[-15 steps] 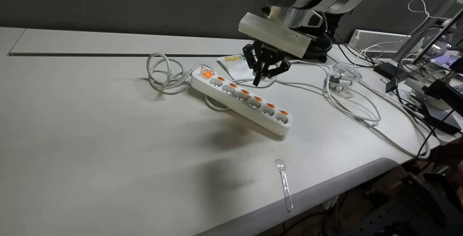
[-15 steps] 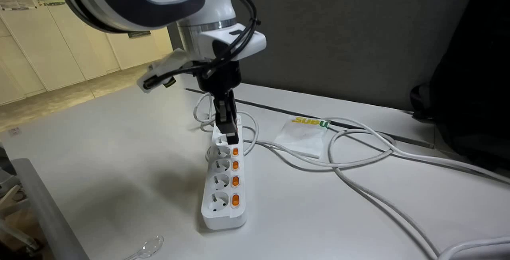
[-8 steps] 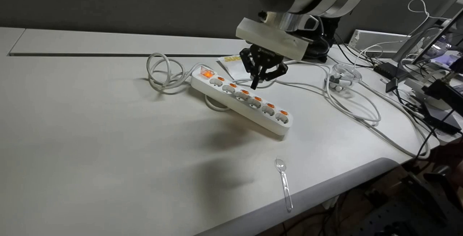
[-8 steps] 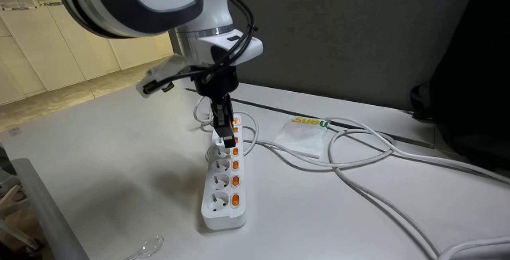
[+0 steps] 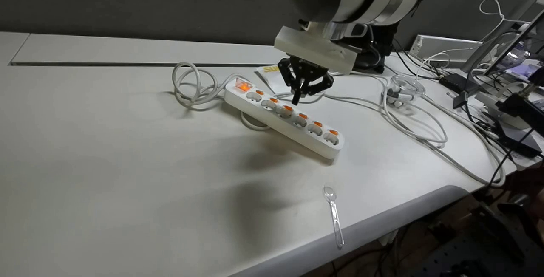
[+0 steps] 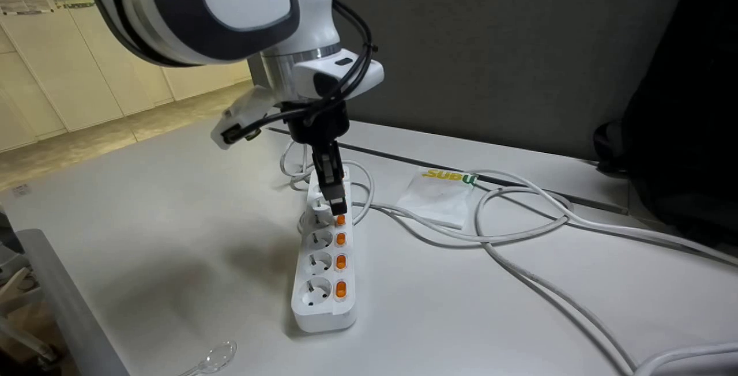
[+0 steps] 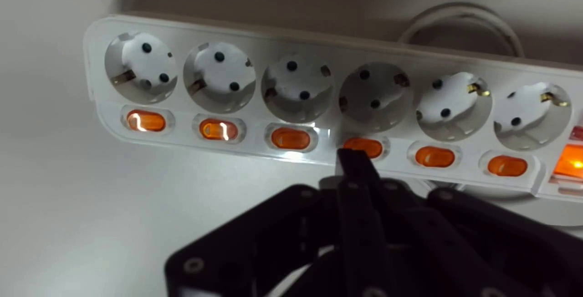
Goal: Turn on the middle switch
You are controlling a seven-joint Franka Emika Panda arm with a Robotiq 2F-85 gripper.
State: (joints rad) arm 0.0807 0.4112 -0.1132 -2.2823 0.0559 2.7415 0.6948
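A white power strip [image 5: 272, 120] lies on the table; it also shows in an exterior view [image 6: 324, 323] and in the wrist view [image 7: 256, 135]. Several sockets run along it, each with a small orange switch. A larger main switch [image 5: 243, 86] at the cable end glows orange; it also shows in the wrist view [image 7: 571, 160]. My gripper [image 5: 295, 101] is shut and empty, pointing down above the strip's middle [image 6: 339, 210]. In the wrist view its fingertips [image 7: 357, 156] partly cover one middle switch [image 7: 372, 147]; the neighbouring middle switch [image 7: 291, 138] is uncovered. Contact cannot be told.
A coiled white cable [image 5: 197, 94] lies at the strip's lit end. More cables [image 6: 519, 232] and a Subway bag [image 6: 441, 197] lie behind it. A clear plastic spoon [image 5: 332, 213] lies near the table edge. A grey partition [image 5: 148, 5] stands at the back.
The arm and gripper have lowered slightly and, in an exterior view, shifted a little left over the strip's middle. The strip and the other objects have not moved.
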